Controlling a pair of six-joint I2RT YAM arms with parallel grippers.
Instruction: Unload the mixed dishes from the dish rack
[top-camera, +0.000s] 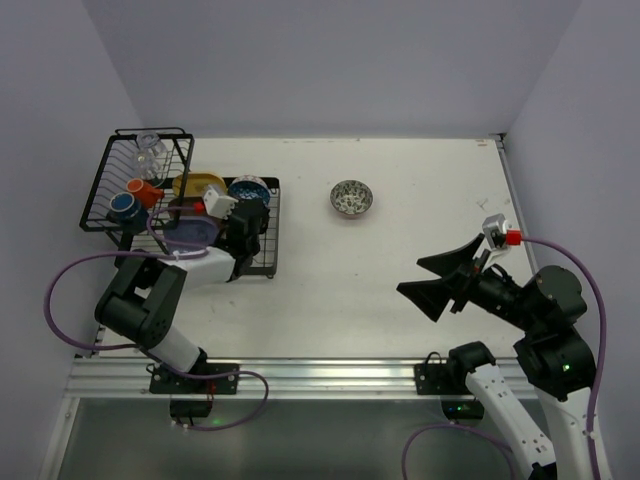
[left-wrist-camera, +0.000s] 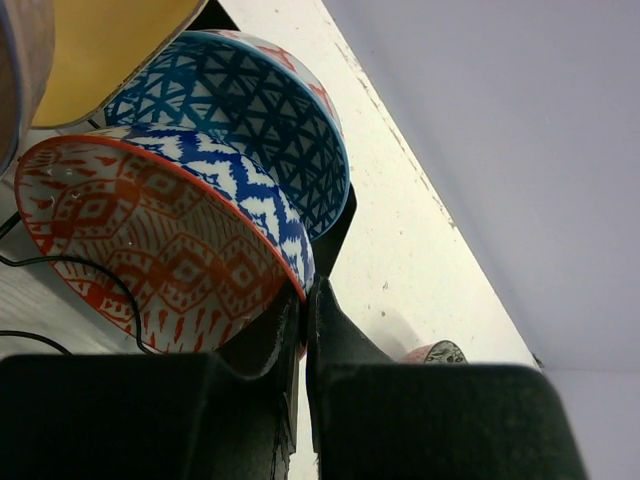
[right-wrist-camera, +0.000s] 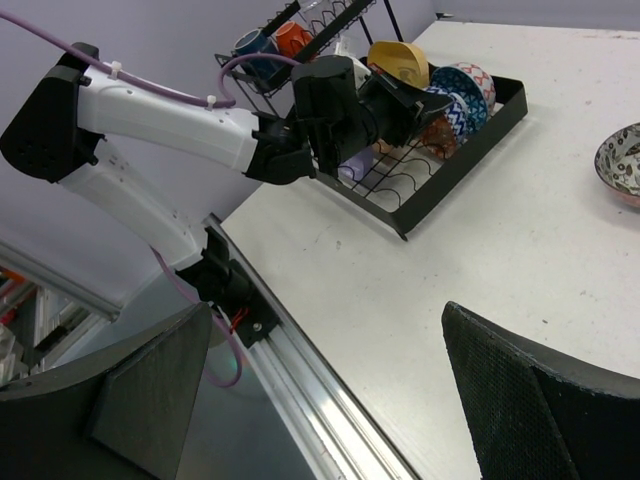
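White tabletop, upper left overhead: the left gripper (left-wrist-camera: 305, 297) is clamped on the reddish bowl (left-wrist-camera: 150, 240) standing in the dish rack (right-wrist-camera: 470, 148). Right gripper (top-camera: 410, 276) gapes wide, lower right; next, I judge, close it where it is

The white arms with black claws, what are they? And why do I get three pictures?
They are two robot arms fixed to a table. One picture looks down from above; the other two come from small cameras on each wrist. The left gripper is shut, pinching the rim of a red bowl in the black rack, beside a blue bowl and a yellow plate. The right gripper is open and holds nothing. One speckled bowl sits out on the table.
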